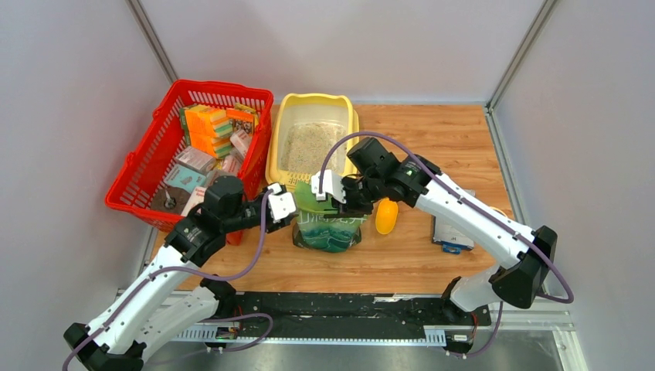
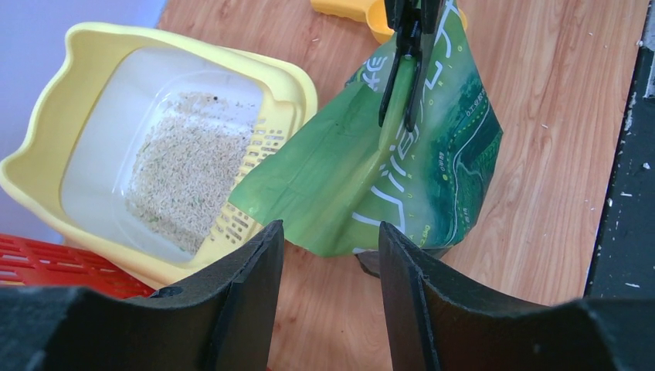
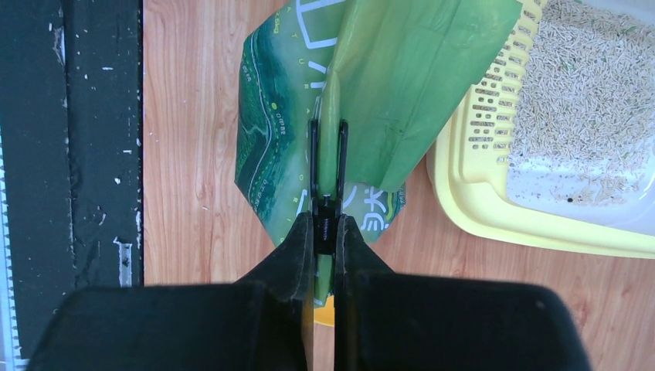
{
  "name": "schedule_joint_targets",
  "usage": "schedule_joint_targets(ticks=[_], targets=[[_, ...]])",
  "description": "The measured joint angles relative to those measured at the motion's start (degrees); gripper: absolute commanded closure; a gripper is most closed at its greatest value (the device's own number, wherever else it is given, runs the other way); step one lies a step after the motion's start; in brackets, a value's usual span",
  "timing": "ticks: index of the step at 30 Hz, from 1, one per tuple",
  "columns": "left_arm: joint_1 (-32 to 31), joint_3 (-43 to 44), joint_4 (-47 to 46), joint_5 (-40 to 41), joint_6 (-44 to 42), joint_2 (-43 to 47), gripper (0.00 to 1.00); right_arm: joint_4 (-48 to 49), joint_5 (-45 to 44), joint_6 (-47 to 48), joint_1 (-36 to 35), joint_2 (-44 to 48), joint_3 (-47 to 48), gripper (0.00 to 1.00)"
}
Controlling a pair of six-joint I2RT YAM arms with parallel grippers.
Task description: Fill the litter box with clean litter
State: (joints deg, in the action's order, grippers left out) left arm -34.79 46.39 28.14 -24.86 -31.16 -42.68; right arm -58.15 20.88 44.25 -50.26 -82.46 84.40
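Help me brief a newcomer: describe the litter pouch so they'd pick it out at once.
On the wooden table, find the pale yellow litter box beside the red basket. At its near, slotted end stands the green pouch, pinched at the top by the fingers of the right gripper. It alone is green with white lettering.

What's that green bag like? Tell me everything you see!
The green bag is a shiny, crinkly pouch that looks like plastic, with white writing and darker green swirls. It stands on the wooden table, right beside the yellow litter box. Its plain green upper part leans over the box's slotted lip and seems to rest there. The right claw is shut, pinching the bag's top edge. The left claw is open nearby, not touching it.
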Motion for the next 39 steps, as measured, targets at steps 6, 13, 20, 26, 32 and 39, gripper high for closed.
schedule_joint_targets(ticks=[6,13,20,26,32,39], targets=[[0.0,0.0,0.7,0.0,0.7,0.6,0.43,1.6,1.2,-2.1,0.3,-0.2,-0.2,1.0],[0.0,0.0,0.9,0.4,1.3,0.8,0.43,4.4,2.8,-4.3,1.5,-0.2,-2.2,1.0],[0.0,0.0,1.9,1.3,1.3,0.8,0.39,6.1,3.0,-5.0,1.8,0.6,-3.5,0.75],[0.0,0.7,3.8,3.0,1.2,0.5,0.36,4.7,0.3,-6.1,1.7,0.6,-3.4,0.41],[0.0,4.5,5.5,6.1,1.3,0.1,0.27,1.3,-5.7,-7.3,1.9,3.3,0.8,0.09],[0.9,9.3,6.6,12.3,1.7,-1.6,0.21,4.1,-21.0,-17.3,6.0,10.9,2.0,0.0]])
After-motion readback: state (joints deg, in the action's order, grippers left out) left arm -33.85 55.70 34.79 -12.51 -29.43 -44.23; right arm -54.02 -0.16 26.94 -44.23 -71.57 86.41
